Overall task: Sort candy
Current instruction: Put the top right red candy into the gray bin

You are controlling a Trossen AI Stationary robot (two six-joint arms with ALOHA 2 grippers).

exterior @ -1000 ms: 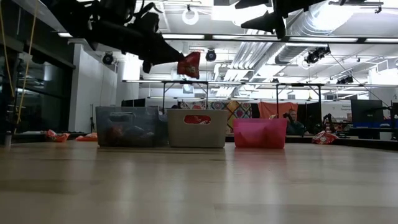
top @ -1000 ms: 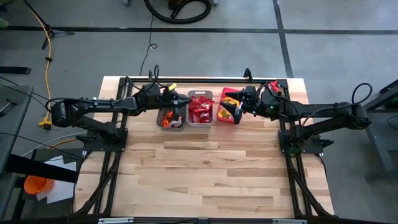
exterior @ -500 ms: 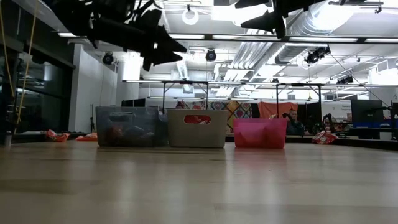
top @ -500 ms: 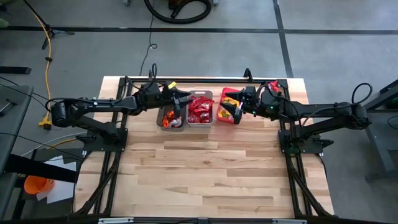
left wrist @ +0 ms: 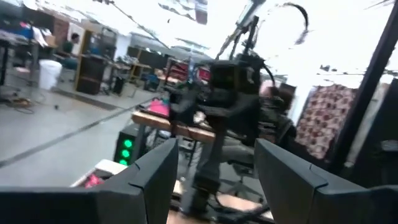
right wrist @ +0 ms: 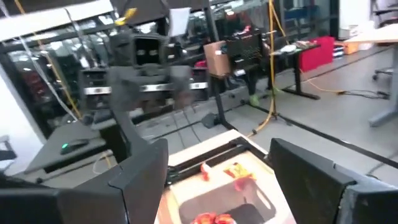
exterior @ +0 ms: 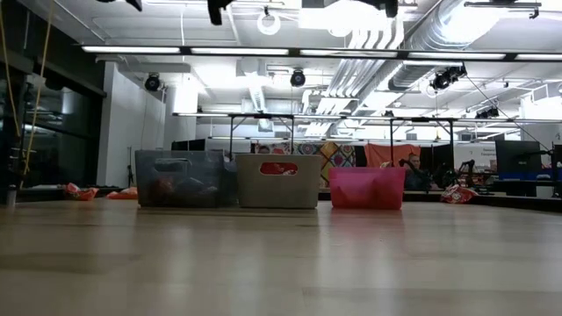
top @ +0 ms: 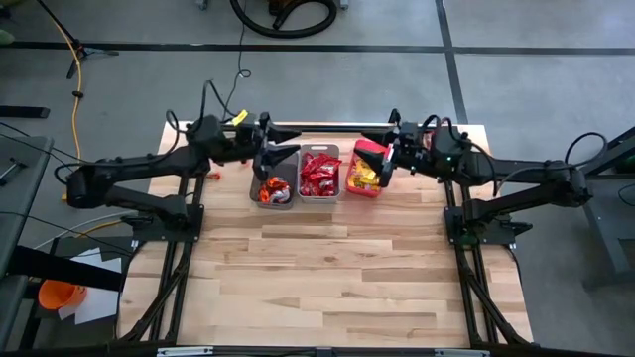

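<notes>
The left tool has pulled back and up from over the bins since half a second ago; it now hangs near the table's far edge, above the left-most bin, with its fingers spread and nothing between them. The red sweet it carried a second ago is gone from it, so that piece has probably been dropped among the red candy in the grey bin. To the right, the right tool has also risen and tilted level at the far side of the pink bin, released and empty in its wrist view. A few loose sweets lie on the table beyond the bins, so sorting seems unfinished; both arms appear to be between picks.
</notes>
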